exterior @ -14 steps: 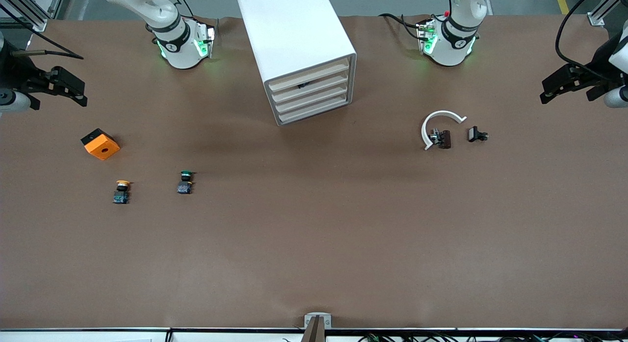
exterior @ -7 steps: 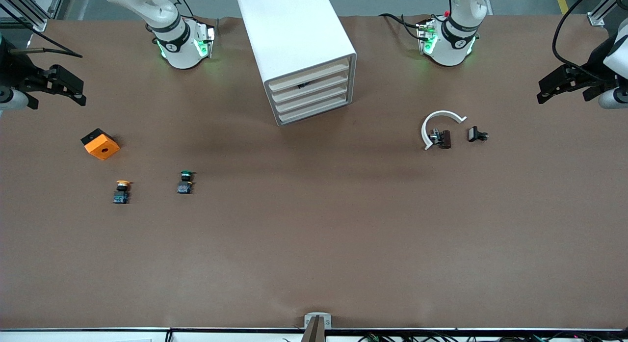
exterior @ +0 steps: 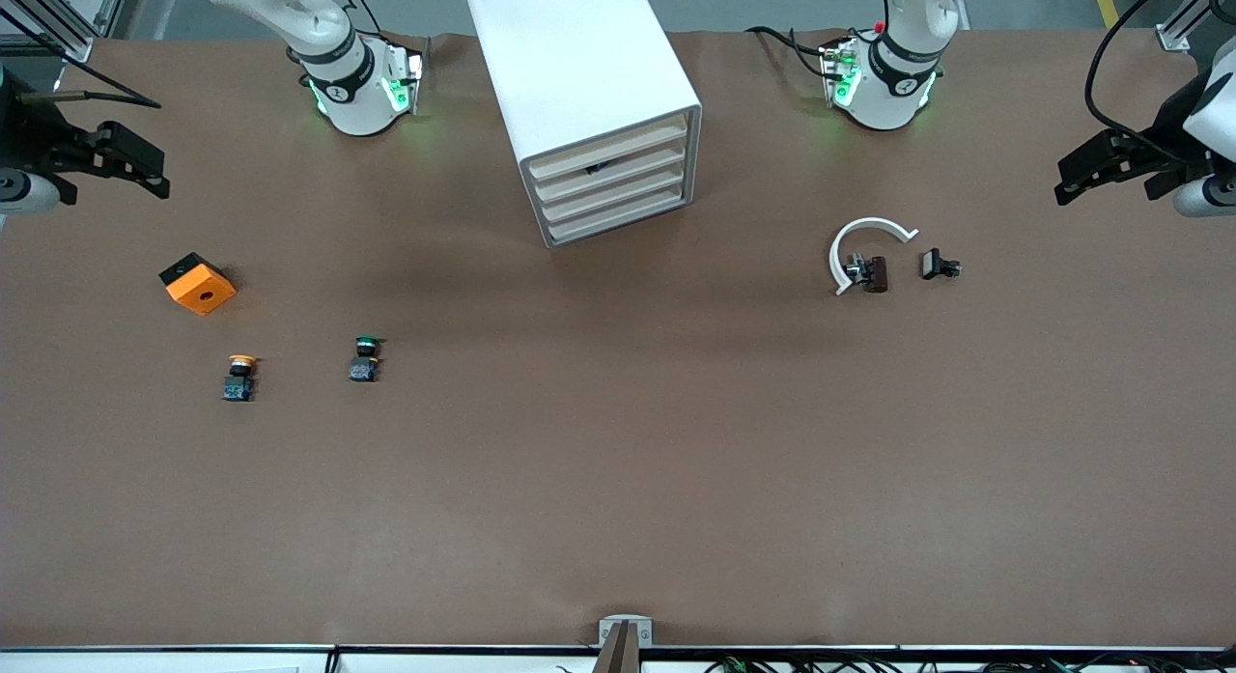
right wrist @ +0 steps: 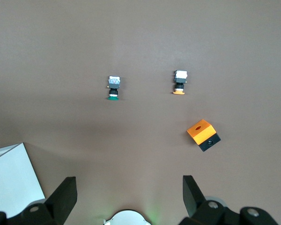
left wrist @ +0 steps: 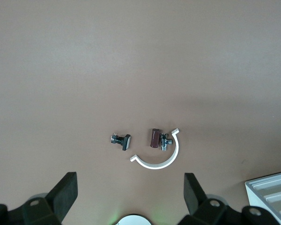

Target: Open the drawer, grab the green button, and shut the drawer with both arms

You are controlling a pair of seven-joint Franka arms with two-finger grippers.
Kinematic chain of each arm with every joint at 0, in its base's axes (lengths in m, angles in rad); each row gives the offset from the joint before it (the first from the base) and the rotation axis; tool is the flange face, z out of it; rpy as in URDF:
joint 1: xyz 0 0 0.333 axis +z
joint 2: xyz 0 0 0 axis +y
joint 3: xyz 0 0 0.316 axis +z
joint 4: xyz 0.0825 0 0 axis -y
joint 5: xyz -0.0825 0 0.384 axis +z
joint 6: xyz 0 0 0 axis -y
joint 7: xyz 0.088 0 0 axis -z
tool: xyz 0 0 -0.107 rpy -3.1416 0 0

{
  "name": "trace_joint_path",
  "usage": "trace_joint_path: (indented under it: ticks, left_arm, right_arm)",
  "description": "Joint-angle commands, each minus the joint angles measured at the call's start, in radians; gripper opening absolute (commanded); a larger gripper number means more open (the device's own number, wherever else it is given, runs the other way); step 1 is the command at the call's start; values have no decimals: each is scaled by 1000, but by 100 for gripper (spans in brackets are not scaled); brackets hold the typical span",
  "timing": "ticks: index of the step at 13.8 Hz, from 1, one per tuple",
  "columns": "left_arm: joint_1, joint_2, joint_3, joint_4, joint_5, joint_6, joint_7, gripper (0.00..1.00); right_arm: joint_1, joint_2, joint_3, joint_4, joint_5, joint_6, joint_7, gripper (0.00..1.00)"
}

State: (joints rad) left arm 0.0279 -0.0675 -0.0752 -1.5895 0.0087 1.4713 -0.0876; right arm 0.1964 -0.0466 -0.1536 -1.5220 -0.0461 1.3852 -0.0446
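Observation:
The white cabinet (exterior: 579, 74) stands between the two arm bases, and its four cream-fronted drawers (exterior: 610, 185) are all pushed in. A corner of it shows in the left wrist view (left wrist: 270, 187) and the right wrist view (right wrist: 11, 176). The green-capped button (exterior: 365, 357) (right wrist: 113, 88) lies on the brown table toward the right arm's end, nearer to the front camera than the cabinet. My right gripper (exterior: 154, 171) (right wrist: 129, 178) hangs open and empty over that end of the table. My left gripper (exterior: 1062, 179) (left wrist: 131, 174) hangs open and empty over the left arm's end.
An orange-capped button (exterior: 239, 377) (right wrist: 179, 82) and an orange cube (exterior: 197, 283) (right wrist: 203, 134) lie beside the green one. A white C-shaped clip (exterior: 864, 243) (left wrist: 161, 157), a dark brown part (exterior: 875, 273) and a small black part (exterior: 939, 265) lie toward the left arm's end.
Both grippers have drifted slightly at the table's ends. Nothing on the table has moved.

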Motion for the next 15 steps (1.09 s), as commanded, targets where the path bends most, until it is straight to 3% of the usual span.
trace_joint_path:
  ticks: [1, 3, 15]
  left_arm:
    - [-3, -17, 6, -7, -12, 0, 20, 100]
    - [-6, -12, 5, -6, -12, 0, 20, 100]
    - [-6, 5, 6, 22, -1, 1, 29, 100]
  right_arm:
    - [-96, 11, 64, 36, -3, -23, -1, 100]
    - [-164, 13, 137, 40, -11, -20, -1, 100]
    - [-161, 44, 117, 39, -14, -17, 0, 100]
